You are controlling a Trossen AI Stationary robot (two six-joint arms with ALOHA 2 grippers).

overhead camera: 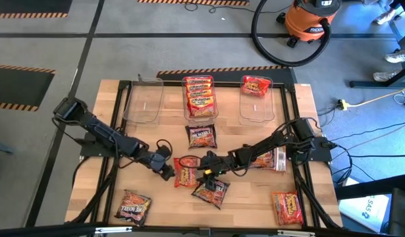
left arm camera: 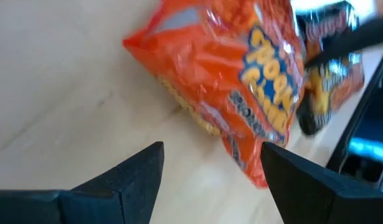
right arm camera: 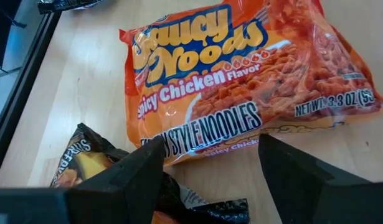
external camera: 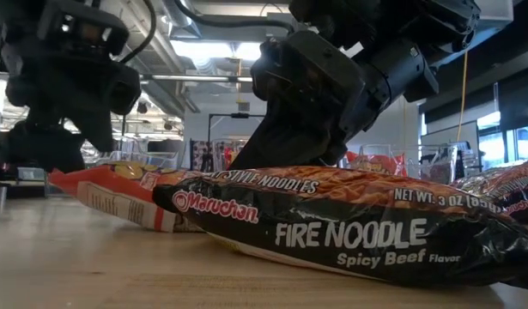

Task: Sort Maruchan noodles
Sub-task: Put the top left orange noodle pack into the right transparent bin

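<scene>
Orange packet [overhead camera: 186, 171] lies mid-table, just in front of my left gripper [overhead camera: 168, 172], whose fingers stand released and empty. Its long axis runs across that gap. My right gripper [overhead camera: 208, 172], fingers apart, hovers over the dark packet [overhead camera: 211, 190] beside it.

you have three tubs [overhead camera: 143, 99], three dark packets [overhead camera: 202, 136], and three orange or red packets [overhead camera: 287, 207] loose on the table [overhead camera: 97, 191].

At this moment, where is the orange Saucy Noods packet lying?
In the high view the orange Saucy Noods packet lies flat at the table's middle, between the left gripper and right gripper, just above a dark Fire Noodle packet.
</scene>
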